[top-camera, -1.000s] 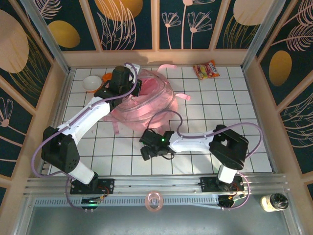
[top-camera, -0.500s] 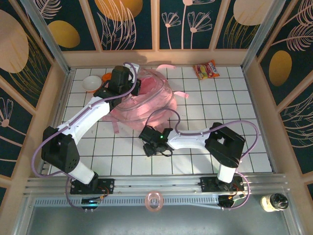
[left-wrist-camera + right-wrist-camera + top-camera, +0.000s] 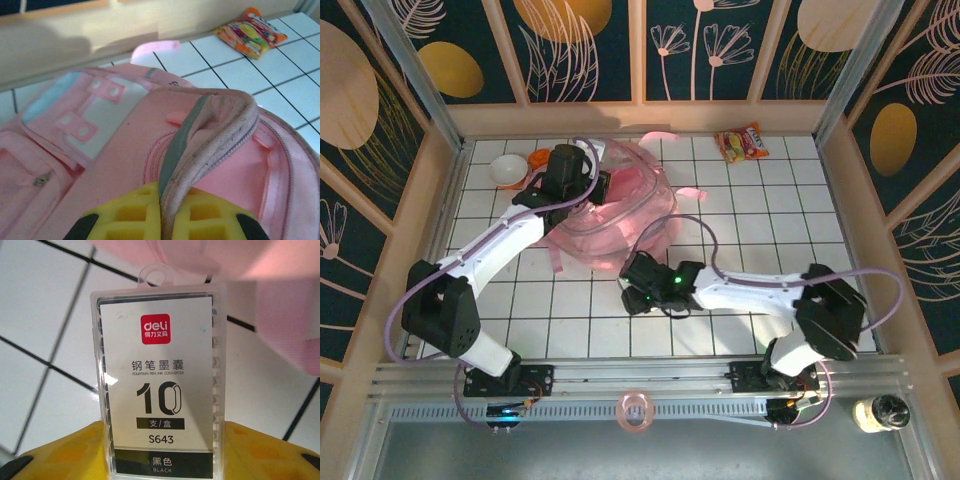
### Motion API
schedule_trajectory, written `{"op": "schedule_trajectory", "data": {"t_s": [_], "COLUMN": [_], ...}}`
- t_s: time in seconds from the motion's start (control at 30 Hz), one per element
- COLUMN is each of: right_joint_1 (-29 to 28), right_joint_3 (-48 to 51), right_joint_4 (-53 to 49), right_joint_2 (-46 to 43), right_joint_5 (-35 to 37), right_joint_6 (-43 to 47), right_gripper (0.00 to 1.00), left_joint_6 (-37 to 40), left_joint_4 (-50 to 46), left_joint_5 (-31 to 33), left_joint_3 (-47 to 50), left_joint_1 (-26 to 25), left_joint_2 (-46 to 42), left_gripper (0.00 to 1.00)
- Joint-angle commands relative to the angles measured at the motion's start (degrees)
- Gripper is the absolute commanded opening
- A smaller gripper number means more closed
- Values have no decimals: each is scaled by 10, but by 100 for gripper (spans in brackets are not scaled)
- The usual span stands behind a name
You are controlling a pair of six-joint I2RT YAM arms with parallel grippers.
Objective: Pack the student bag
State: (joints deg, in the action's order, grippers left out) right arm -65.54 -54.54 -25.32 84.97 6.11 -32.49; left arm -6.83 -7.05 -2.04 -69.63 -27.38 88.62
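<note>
Pale-pink student bag [image 3: 620, 210], zip rim pinched in the clenched left hand [image 3: 165, 220], lying just ahead of the right hand [image 3: 165, 452], which grasps a clear ink-cartridge box [image 3: 157, 380] by its near end; likely hazards: slick box slipping or tilting, limp rim sliding free and closing the mouth.

I work in a lab test cell: a white gridded worktop [image 3: 750, 220] boxed in by wood-framed walls with dark floral panels [image 3: 710, 45], and an aluminium rail [image 3: 650, 372] along its near edge.
</note>
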Motion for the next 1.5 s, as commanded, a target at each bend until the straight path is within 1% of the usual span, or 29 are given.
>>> {"op": "schedule_trajectory", "data": {"t_s": [0.0, 0.17, 0.23, 0.3, 0.37, 0.5, 0.57, 0.67, 0.77, 0.93, 1.0, 1.03, 1.1, 1.2, 1.23, 1.27, 1.33, 1.37, 1.4, 1.47], "right_joint_1": [8, 25, 51, 95, 140, 220, 255, 288, 303, 309, 307, 306, 303, 304, 304, 303, 302, 303, 303, 296], "right_joint_3": [13, -12, -24, -38, -50, -63, -69, -80, -99, -100, -88, -79, -65, -49, -47, -45, -29, -18, -9, 3], "right_joint_4": [-45, -89, -92, -91, -78, -18, 10, 39, 56, 76, 84, 88, 98, 109, 103, 99, 116, 132, 149, 185], "right_joint_2": [-67, -151, -174, -184, -179, -151, -132, -97, -62, -35, -39, -44, -66, -109, -122, -133, -151, -156, -158, -154], "right_joint_5": [2, -16, -38, -57, -99, -182, -214, -258, -286, -296, -294, -289, -280, -267, -261, -259, -268, -277, -293, -318], "right_joint_6": [-25, -23, -20, -20, -21, -38, -54, -79, -92, -117, -135, -143, -148, -156, -153, -148, -140, -147, -154, -175], "right_gripper": [46, 46, 45, 45, 44, 44, 44, 43, 43, 43, 44, 47, 48, 49, 49, 49, 51, 54, 54, 55], "left_joint_6": [-40, -74, -90, -92, -92, -94, -103, -112, -118, -120, -134, -144, -159, -167, -163, -152, -123, -108, -93, -52], "left_joint_4": [81, 155, 180, 191, 193, 197, 204, 213, 218, 218, 221, 224, 237, 252, 248, 240, 213, 198, 180, 143], "left_joint_5": [-68, -152, -186, -211, -224, -233, -229, -230, -234, -218, -208, -200, -193, -209, -213, -221, -238, -245, -241, -232], "left_joint_3": [31, 117, 135, 153, 160, 169, 174, 175, 172, 180, 183, 185, 191, 191, 188, 183, 168, 161, 154, 145], "left_joint_1": [3, 3, -1, -11, -25, -46, -47, -49, -50, -51, -51, -51, -51, -52, -53, -55, -57, -57, -57, -50], "left_joint_2": [-37, -54, -55, -57, -59, -71, -82, -100, -110, -114, -112, -111, -111, -107, -105, -101, -91, -90, -93, -107], "left_gripper": [0, 0, 0, 0, 0, 0, 0, 0, 0, 0, 0, 0, 0, 0, 4, 10, 28, 40, 49, 63]}}
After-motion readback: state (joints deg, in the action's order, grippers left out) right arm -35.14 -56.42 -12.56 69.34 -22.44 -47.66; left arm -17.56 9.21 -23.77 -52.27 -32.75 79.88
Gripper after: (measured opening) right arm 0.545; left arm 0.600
